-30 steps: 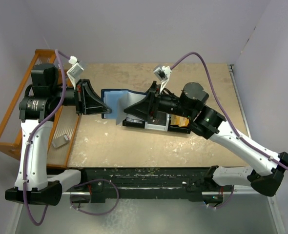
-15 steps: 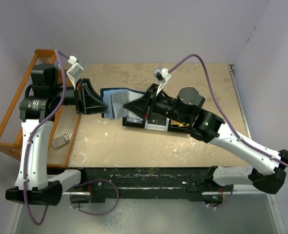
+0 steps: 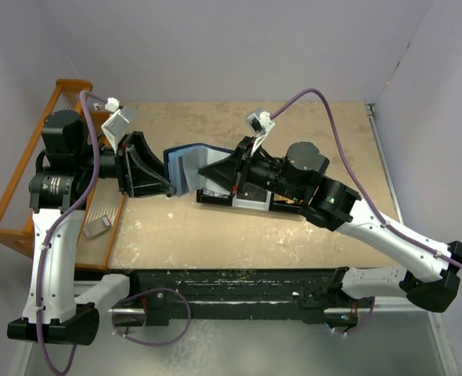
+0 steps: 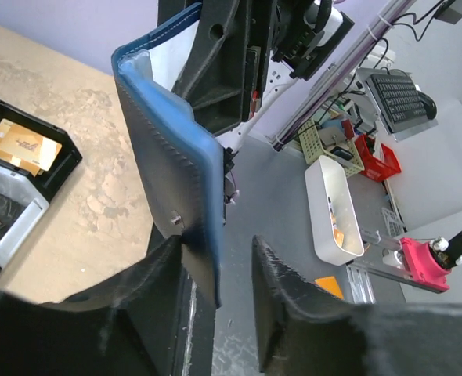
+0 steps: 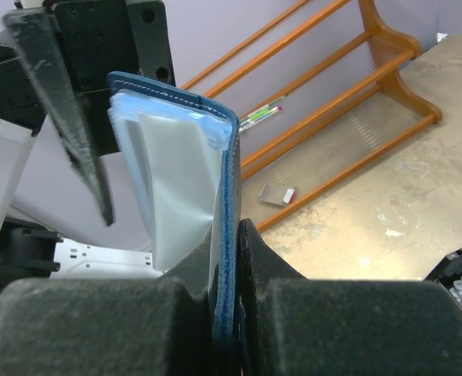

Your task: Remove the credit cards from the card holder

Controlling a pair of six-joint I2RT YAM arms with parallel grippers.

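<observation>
The card holder [image 3: 184,165], a dark navy wallet with pale blue-grey inner sleeves, hangs in the air between my two grippers. My right gripper [image 3: 203,171] is shut on one of its flaps; the right wrist view shows the blue edge pinched between the pads [image 5: 235,235] and the sleeves [image 5: 172,164] fanned open. My left gripper [image 3: 167,186] is open. In the left wrist view the card holder's lower corner [image 4: 203,258] rests against one finger, inside the open gap of that gripper [image 4: 217,254]. Gold cards [image 4: 23,145] lie in the black tray.
The black three-compartment tray [image 3: 215,199] sits on the table under the right gripper, and its end shows in the left wrist view [image 4: 63,168]. A wooden rack [image 3: 12,196] stands at the left edge, with a small grey object [image 3: 96,226] in it.
My left gripper has let go of the card holder's flap. The spread card holder is about as wide as before. My right gripper has stayed in place.
</observation>
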